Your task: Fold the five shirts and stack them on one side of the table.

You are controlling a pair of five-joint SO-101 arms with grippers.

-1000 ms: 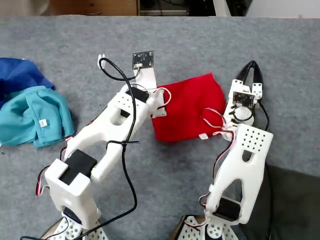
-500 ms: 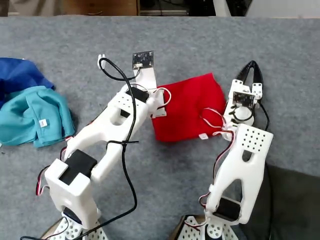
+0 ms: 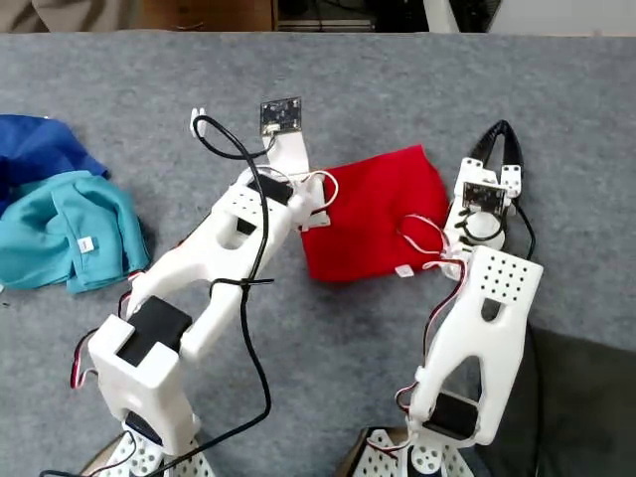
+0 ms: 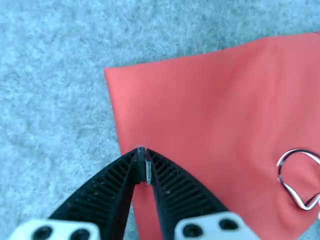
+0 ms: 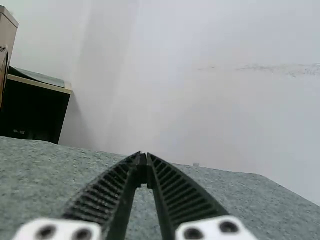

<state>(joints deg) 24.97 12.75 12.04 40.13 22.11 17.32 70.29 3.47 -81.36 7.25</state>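
A folded red shirt (image 3: 376, 204) lies flat on the grey table, between the two arms. My left gripper (image 4: 141, 165) is shut, and its tips rest on the red shirt (image 4: 210, 115) at its left edge, a little way from a corner. Whether cloth is pinched between the jaws I cannot tell. My right gripper (image 5: 144, 172) is shut on nothing and points level across the table toward the far wall; in the high view it (image 3: 500, 134) sits just right of the red shirt. A teal shirt (image 3: 65, 234) and a blue shirt (image 3: 35, 149) lie crumpled at the table's left side.
A dark cloth (image 3: 586, 397) lies at the front right corner beside the right arm's base. Grey carpet-like table surface (image 3: 397, 89) stretches open behind the red shirt. Dark furniture (image 5: 30, 110) stands beyond the table's far edge.
The left arm's wrist has shifted slightly away from the base and to the left at the red shirt's edge. The right arm and the shirts have not moved.
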